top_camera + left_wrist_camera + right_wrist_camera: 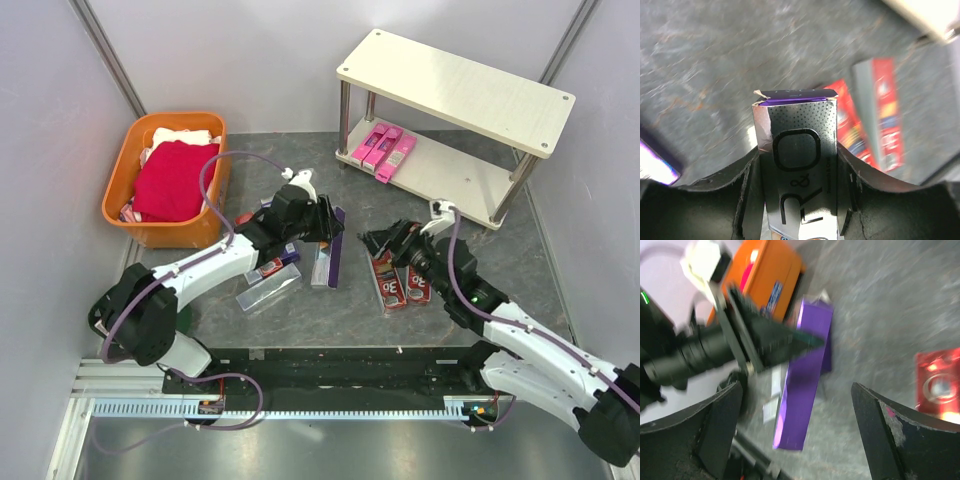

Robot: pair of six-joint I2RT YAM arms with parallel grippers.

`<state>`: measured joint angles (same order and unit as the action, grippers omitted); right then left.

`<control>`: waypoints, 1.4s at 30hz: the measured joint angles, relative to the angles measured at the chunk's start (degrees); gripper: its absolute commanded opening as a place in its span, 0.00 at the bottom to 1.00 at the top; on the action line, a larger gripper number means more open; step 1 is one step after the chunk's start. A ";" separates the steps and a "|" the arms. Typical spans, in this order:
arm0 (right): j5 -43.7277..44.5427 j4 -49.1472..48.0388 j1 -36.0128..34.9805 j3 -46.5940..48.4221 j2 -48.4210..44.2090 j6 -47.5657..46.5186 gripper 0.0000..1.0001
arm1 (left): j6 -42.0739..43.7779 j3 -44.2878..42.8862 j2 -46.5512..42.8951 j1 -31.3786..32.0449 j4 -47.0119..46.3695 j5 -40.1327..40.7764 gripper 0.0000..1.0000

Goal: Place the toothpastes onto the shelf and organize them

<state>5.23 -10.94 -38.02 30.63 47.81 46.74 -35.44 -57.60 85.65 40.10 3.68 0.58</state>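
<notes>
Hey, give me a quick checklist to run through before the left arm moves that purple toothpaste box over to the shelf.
1. Hold of the left gripper on the purple carton: ok, its fingers press both sides.
2. The carton's end flap: not ok, it looks slightly lifted.
3. State of the right gripper: ok, open and empty.
4. Way to the shelf: not ok, the right gripper sits close beside the carton on the shelf's side.
5. Room on the lower board: ok, bare wood shows beside the three pink cartons.
</notes>
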 measured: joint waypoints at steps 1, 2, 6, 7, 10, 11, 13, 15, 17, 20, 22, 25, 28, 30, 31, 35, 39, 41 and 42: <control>0.00 -0.44 -1.27 -0.11 0.85 0.15 0.98 | -0.90 -0.50 0.02 -0.59 -0.66 -1.11 0.46; 0.00 -0.92 -2.84 -0.13 1.92 0.22 0.98 | -1.62 -1.09 0.04 -1.03 -0.98 -2.03 0.46; 0.13 -2.84 -8.98 -0.15 6.45 0.87 0.91 | -3.19 -5.60 0.59 -1.66 -1.51 -4.74 0.46; 0.22 -3.34 -10.10 -0.15 7.67 1.11 0.89 | -3.41 -6.84 0.83 -1.70 -1.92 -5.31 0.46; 0.68 -4.63 -12.26 -0.15 11.54 1.66 0.77 | -3.78 -9.64 1.11 -1.73 -2.86 -6.45 0.46; 0.87 -4.98 -12.68 -0.15 12.72 1.99 0.70 | -3.78 -10.14 1.11 -1.73 -3.13 -6.75 0.46; 1.20 -5.77 -13.20 -0.13 14.32 2.62 0.65 | -3.76 -10.54 1.16 -1.73 -3.50 -6.93 0.46; 1.68 -6.21 -13.51 -0.13 14.71 3.34 0.65 | -3.78 -10.56 1.36 -1.75 -3.45 -6.93 0.46; 2.64 -6.23 -13.66 -0.13 14.56 3.69 0.68 | -3.87 -10.56 1.66 -1.77 -3.45 -6.93 0.46; 4.26 -6.14 -13.66 -0.13 13.75 3.89 0.75 | -3.98 -10.56 1.90 -1.77 -3.34 -7.23 0.46; 5.57 -6.12 -13.62 -0.09 12.87 3.63 0.82 | -3.98 -10.56 1.97 -1.77 -3.32 -7.41 0.46; 7.37 -5.57 -13.64 0.85 12.74 2.86 0.80 | -4.07 -10.56 2.08 -1.77 -3.39 -8.26 0.46; 8.37 -5.31 -13.64 2.12 13.84 2.29 0.60 | -4.39 -10.56 2.56 -1.77 -3.50 -8.83 0.47; 8.70 -5.35 -13.64 2.51 14.75 1.92 0.47 | -4.57 -10.56 2.93 -1.77 -3.45 -9.33 0.47; 8.74 -5.40 -13.64 2.54 15.19 2.21 0.37 | -4.61 -10.56 3.04 -1.77 -3.41 -9.55 0.48; 9.75 -5.18 -13.62 2.54 15.47 2.73 0.26 | -4.59 -10.56 3.10 -1.79 -3.69 -9.44 0.54; 10.03 -4.70 -13.62 2.54 15.28 2.43 0.25 | -4.55 -10.51 2.91 -2.01 -3.58 -9.14 0.79; 10.08 -3.96 -13.64 2.51 14.99 2.32 0.25 | -4.48 -10.23 2.25 -2.58 -3.26 -9.11 0.87; 10.08 -3.63 -13.64 2.51 14.84 2.29 0.25 | -4.46 -9.92 1.66 -3.02 -3.06 -9.11 0.91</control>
<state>15.31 -14.57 -51.66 33.15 62.65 49.04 -39.90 -67.53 87.31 37.08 0.62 -8.54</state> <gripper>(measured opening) 0.375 0.810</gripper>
